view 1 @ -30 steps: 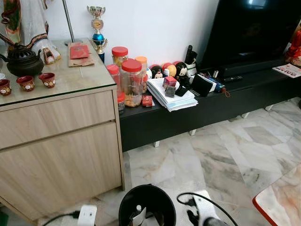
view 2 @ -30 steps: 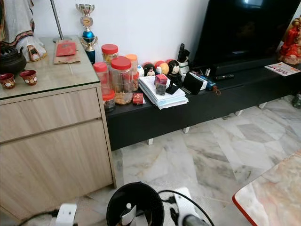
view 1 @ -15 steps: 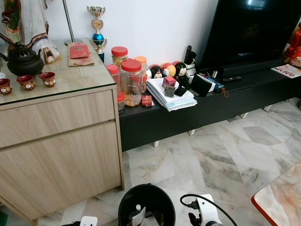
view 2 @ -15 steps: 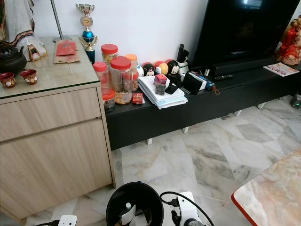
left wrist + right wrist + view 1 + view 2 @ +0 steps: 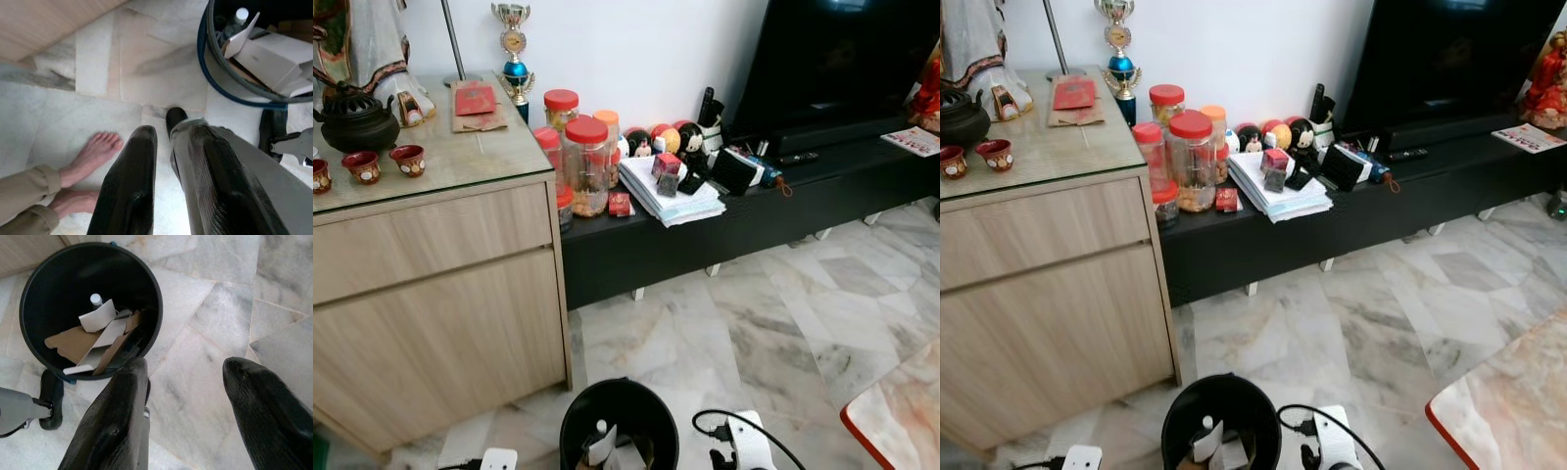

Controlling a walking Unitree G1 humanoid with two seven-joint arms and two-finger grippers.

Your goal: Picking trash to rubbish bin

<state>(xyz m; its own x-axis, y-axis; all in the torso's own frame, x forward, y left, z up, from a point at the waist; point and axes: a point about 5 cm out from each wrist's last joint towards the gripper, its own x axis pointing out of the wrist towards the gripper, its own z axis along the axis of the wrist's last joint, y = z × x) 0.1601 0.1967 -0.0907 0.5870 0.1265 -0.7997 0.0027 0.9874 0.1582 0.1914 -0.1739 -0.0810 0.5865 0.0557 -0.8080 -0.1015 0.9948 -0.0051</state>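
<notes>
A black round rubbish bin [image 5: 619, 423] stands on the marble floor just in front of me. It holds brown cardboard [image 5: 73, 340], white paper, a white box [image 5: 274, 58] and a small bottle [image 5: 96, 299]. My right gripper [image 5: 188, 367] hangs open over the floor beside the bin's rim, with nothing between its fingers. My left gripper [image 5: 164, 134] hangs low on the bin's other side, fingers close together and holding nothing. Both wrists peek in at the lower edge of the left eye view, the left wrist [image 5: 497, 458] and the right wrist [image 5: 746, 448].
A person's bare feet [image 5: 95, 152] stand on the floor close to my left gripper. A wooden cabinet [image 5: 431, 294] with a teapot and cups is at left. A low black TV bench [image 5: 724, 220] carries jars, papers and toys. A marble table corner [image 5: 901, 411] juts in at right.
Both wrists have shifted slightly towards the lower edge of the head views. The camera has tipped slightly, so the whole scene has shifted up a little. The bin has stayed put.
</notes>
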